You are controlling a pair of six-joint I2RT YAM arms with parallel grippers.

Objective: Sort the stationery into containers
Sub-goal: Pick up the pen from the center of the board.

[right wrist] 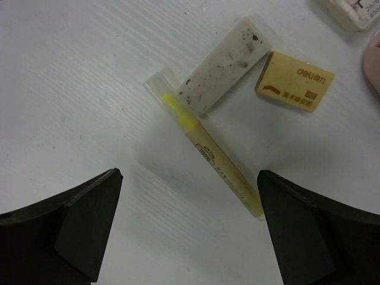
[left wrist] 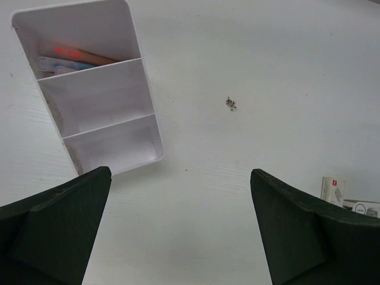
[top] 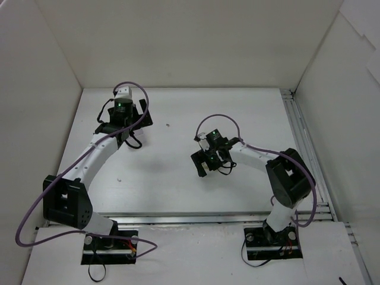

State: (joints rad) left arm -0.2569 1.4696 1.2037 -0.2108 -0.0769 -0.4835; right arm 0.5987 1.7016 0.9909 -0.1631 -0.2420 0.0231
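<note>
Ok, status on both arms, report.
Left fingers open, empty. Right fingers open over yellow highlighter, white eraser beside it. Organizer holds pens in end compartment only.

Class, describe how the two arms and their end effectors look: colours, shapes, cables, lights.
Both the left arm and right arm have white links with black joint housings. A purple cable loops along each, and a green light glows near each wrist. Each end effector has two dark, wedge-shaped fingers.

We log white organizer [left wrist: 98, 98], orange-pink stick [left wrist: 78, 55], blue stick [left wrist: 59, 64], yellow pen [right wrist: 208, 150], white eraser [right wrist: 225, 65] speckled black, beige eraser [right wrist: 295, 81] with orange print.
</note>
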